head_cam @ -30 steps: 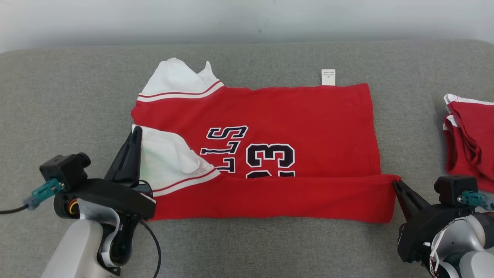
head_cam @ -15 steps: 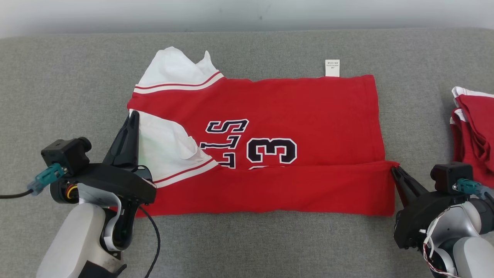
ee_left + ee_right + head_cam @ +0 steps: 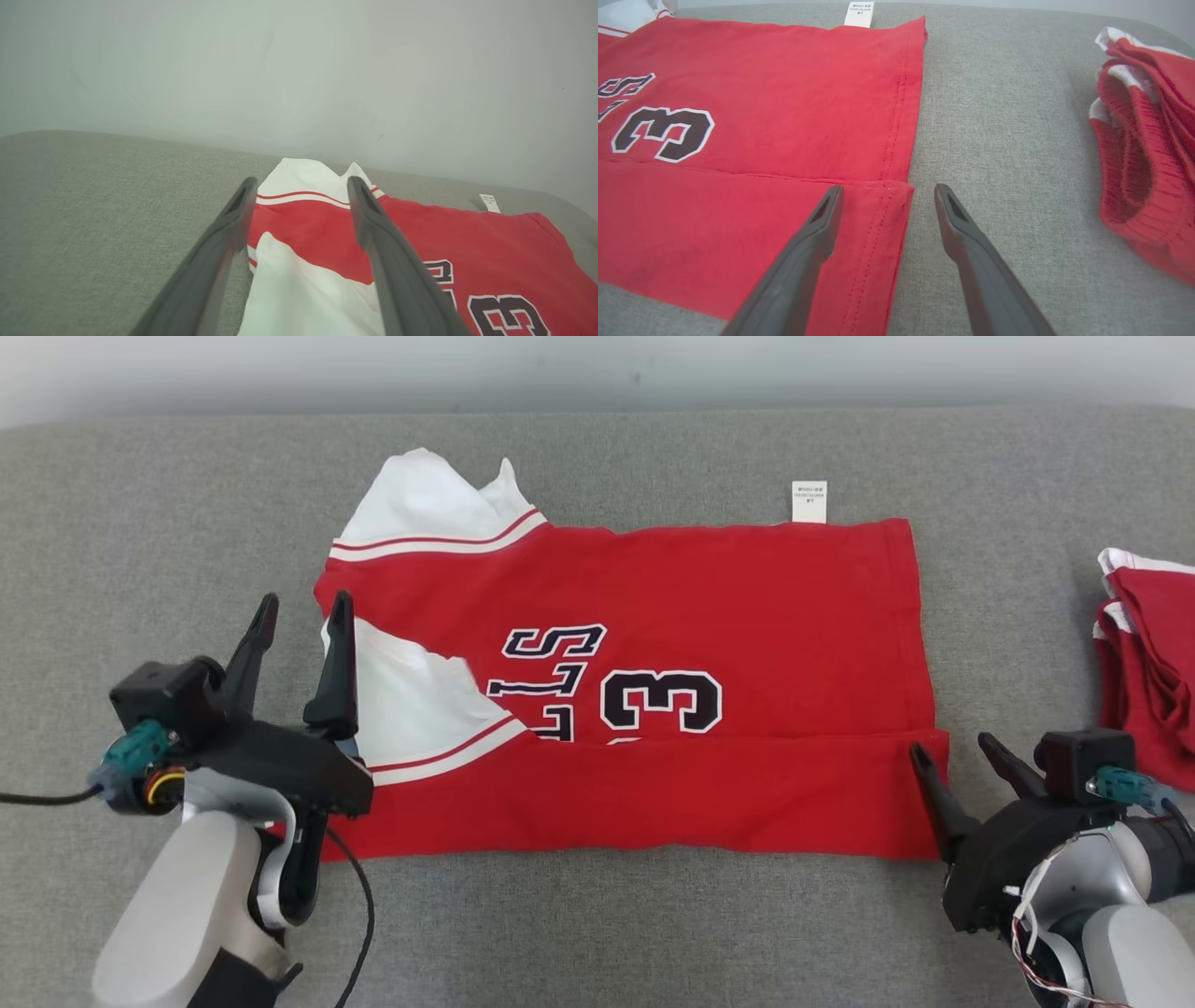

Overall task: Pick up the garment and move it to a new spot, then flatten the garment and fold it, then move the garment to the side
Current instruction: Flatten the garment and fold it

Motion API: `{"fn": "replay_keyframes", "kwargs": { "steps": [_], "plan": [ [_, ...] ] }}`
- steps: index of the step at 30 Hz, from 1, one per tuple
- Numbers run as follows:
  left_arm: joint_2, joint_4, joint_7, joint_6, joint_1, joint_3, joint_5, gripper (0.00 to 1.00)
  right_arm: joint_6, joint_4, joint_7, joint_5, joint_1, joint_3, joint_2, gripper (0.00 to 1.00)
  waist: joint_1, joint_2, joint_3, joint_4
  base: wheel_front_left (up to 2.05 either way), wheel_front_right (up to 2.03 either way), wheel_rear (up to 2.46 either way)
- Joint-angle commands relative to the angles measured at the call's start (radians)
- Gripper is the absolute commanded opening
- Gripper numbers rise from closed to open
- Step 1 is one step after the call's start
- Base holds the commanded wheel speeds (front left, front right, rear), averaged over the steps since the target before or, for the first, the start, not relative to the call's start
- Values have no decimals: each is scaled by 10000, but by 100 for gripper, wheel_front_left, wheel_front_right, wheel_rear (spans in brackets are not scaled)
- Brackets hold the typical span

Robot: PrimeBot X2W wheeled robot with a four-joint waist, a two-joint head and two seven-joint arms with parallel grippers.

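Observation:
The garment (image 3: 728, 597) is a red jersey with white sleeves and dark lettering, lying on the grey cushion with its near edge folded up over itself in a long band (image 3: 653, 803). My left gripper (image 3: 302, 610) stands open at the jersey's left end, over the edge of the near white sleeve (image 3: 401, 700), holding nothing. In the left wrist view its fingers (image 3: 378, 242) straddle the sleeve (image 3: 299, 289). My right gripper (image 3: 954, 751) is open at the folded band's right corner (image 3: 896, 191), one finger over the cloth and one over bare cushion.
Another red and white garment (image 3: 1148, 653) lies bunched at the cushion's right edge, close to my right arm. A white label (image 3: 808, 501) sticks out past the jersey's far edge. A pale wall (image 3: 299, 70) rises behind the grey cushion (image 3: 168, 523).
Both grippers have opened and let go of the folded near edge, which now lies flat on the jersey. Both have moved only a little.

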Motion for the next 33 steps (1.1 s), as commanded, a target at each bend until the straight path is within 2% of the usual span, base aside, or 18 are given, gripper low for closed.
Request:
{"fn": "replay_keyframes", "kwargs": {
  "steps": [1, 5, 14, 17, 22, 33],
  "plan": [
    [76, 107, -145, 121, 123, -47, 232, 100, -22, 11, -18, -21, 53, -115, 78, 100, 0, -1, -97, -5, 0, 0, 0],
    [522, 281, -95, 443, 1016, -185, 561, 100, -22, -490, 426, 90, 796, -670, 186, 100, 0, -1, -398, -58, 0, 0, 0],
    [1191, -833, 975, 1194, 3043, -469, 680, 100, -20, -2124, 1351, -91, 2134, -1728, 658, 100, 0, -1, -638, -52, 0, 0, 0],
    [1248, -1048, 1340, 1440, 3391, -431, 521, 100, -20, -2362, 1479, -124, 2332, -1758, 825, 100, 0, -1, -673, -70, 0, 0, 0],
    [1308, -1087, 1684, 1472, 3590, -418, 300, 100, -20, -2506, 1692, -85, 2355, -1596, 932, 100, 0, -1, -673, -96, 0, 0, 0],
    [888, 43, 2154, 1709, 2990, -403, -20, 100, -20, -2170, 1783, -26, 2136, -1050, 1074, 100, 0, -1, -384, -170, 0, 0, 0]
  ]
}}
